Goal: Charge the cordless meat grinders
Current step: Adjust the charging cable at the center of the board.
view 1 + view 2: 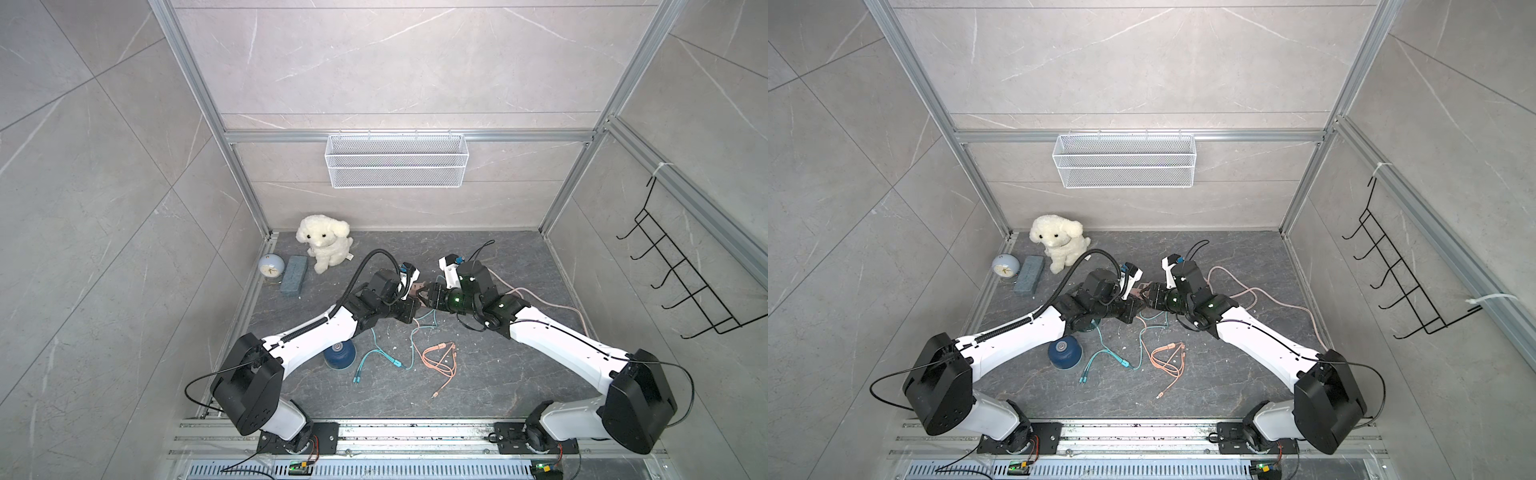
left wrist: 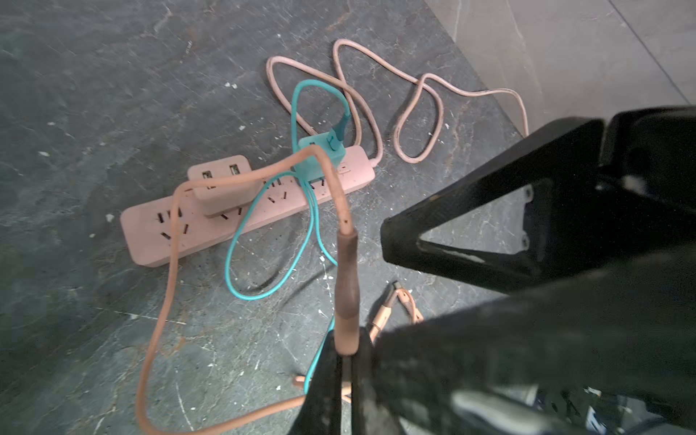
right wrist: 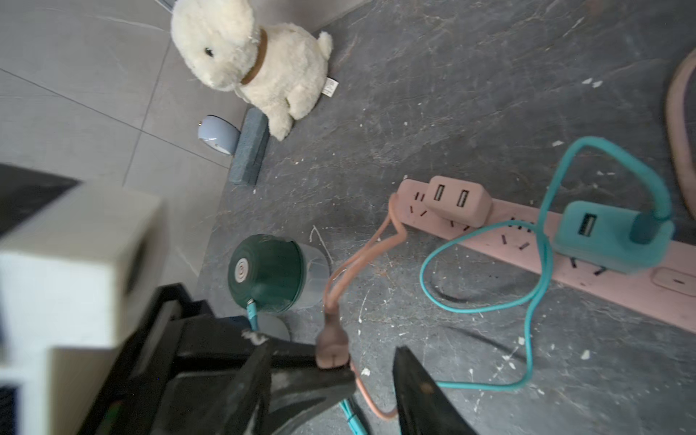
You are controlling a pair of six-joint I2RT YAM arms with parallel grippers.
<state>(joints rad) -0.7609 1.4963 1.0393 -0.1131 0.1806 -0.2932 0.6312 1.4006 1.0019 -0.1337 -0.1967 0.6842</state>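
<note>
The dark green meat grinder (image 3: 271, 275) lies on the floor under my left arm, its edge showing in a top view (image 1: 1088, 328). A teal cable (image 3: 251, 305) is plugged into it. The dark blue meat grinder (image 1: 340, 355) (image 1: 1064, 352) stands beside my left forearm with nothing plugged in. My left gripper (image 2: 348, 361) (image 1: 417, 311) is shut on the plug (image 2: 346, 293) (image 3: 331, 346) of a pink cable, held above the floor. My right gripper (image 3: 371, 384) (image 1: 424, 294) is open, tip to tip with the left, and the plug sits at one of its fingers.
A pink power strip (image 2: 158, 233) (image 3: 621, 286) lies under the grippers and carries a pink USB adapter (image 2: 222, 188) and a teal one (image 2: 320, 158). Loose cable ends (image 1: 440, 357) lie nearer the front. A plush dog (image 1: 326, 245), clock (image 1: 271, 266) and grey block (image 1: 294, 275) stand far left.
</note>
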